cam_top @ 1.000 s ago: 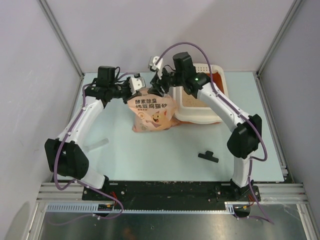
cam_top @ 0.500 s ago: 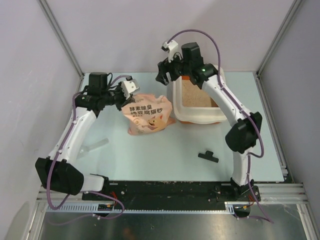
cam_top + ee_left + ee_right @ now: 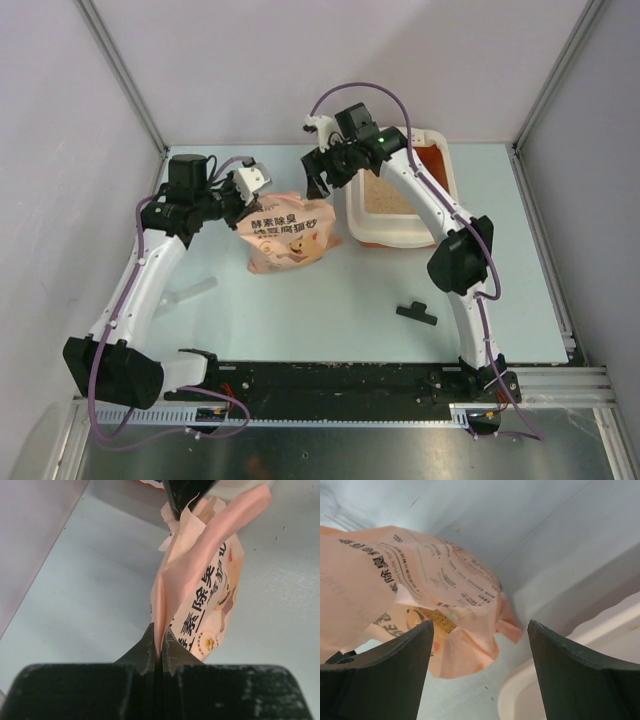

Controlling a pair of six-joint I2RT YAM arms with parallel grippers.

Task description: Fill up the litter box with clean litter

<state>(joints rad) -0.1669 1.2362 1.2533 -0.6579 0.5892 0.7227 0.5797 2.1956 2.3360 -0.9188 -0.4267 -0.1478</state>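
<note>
Nearest, the two arm bases sit at the near edge of the desk (image 3: 300, 330). A little farther in, right of centre, a small black clip (image 3: 416, 313) lies alone on the pale surface. On the left, beside the left arm, lies a small pale object (image 3: 190, 291) that is too faint to identify.

At mid-depth the pink-peach bag of clean litter (image 3: 290, 232) slumps on the desk left of centre, its printed face with dark characters turned up. The left pincer (image 3: 243, 190) reaches it from the left, at the bag's far-left edge. In the left wrist view the left pincer (image 3: 159, 650) is pressed together on a thin fold of the bag (image 3: 200, 595), and the bag hangs away beyond the fingers over the desk (image 3: 75, 580).

Just right of the bag stands the litter box (image 3: 400, 238), cream rim outside. It holds a bed of tan granules (image 3: 385, 200), with orange wall showing at its far end. The bag's right edge lies just beside the box's near-left corner; whether they touch cannot be told.

Farthest, the right pincer (image 3: 318, 178) hangs above the bag's far-right part, left of the box. The right wrist view shows the right pincer (image 3: 480, 630) spread wide with nothing between the fingers. Below it lie the crumpled bag (image 3: 420, 585) and the cream box rim (image 3: 620, 620).
</note>
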